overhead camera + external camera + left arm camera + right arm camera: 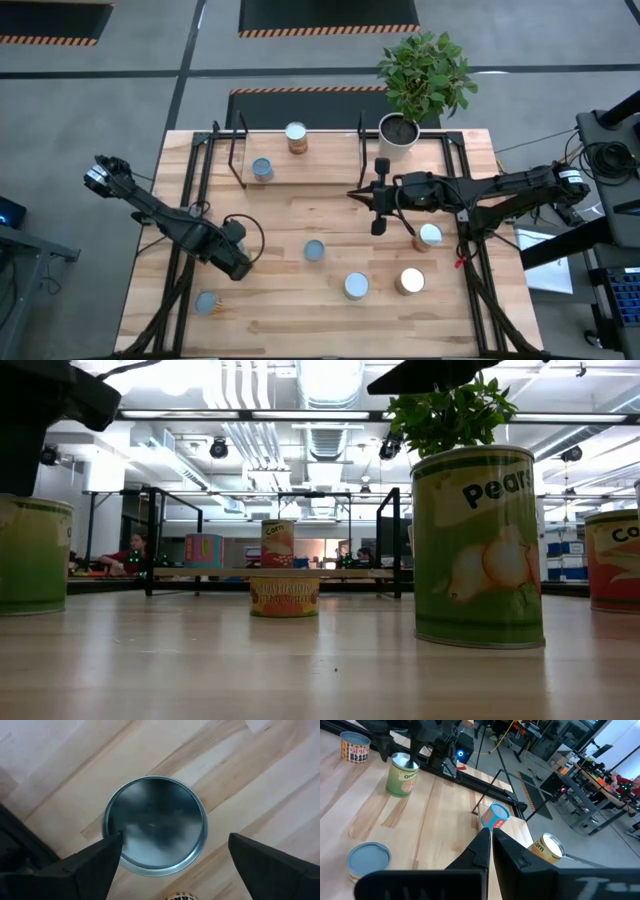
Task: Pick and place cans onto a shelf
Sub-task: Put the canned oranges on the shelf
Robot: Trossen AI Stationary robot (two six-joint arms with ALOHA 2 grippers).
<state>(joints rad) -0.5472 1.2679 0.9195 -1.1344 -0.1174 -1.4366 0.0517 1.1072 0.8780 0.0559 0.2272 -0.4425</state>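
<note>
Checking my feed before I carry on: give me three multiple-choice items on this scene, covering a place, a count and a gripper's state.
1. Where does the white plant pot stand?
A. just beyond the shelf's right end
B. at the table's middle
C. on the floor

2. How many cans stand on the shelf?
A. none
B. two
C. five

3. How is the left gripper?
A. shut on a can
B. shut and empty
C. open over a can

Answers:
1. A: the pot sits outside the shelf's right end frame.
2. B: only the orange-labelled can and the blue-topped can stand there.
3. C: its fingers stand apart either side of a silvery can top.
</note>
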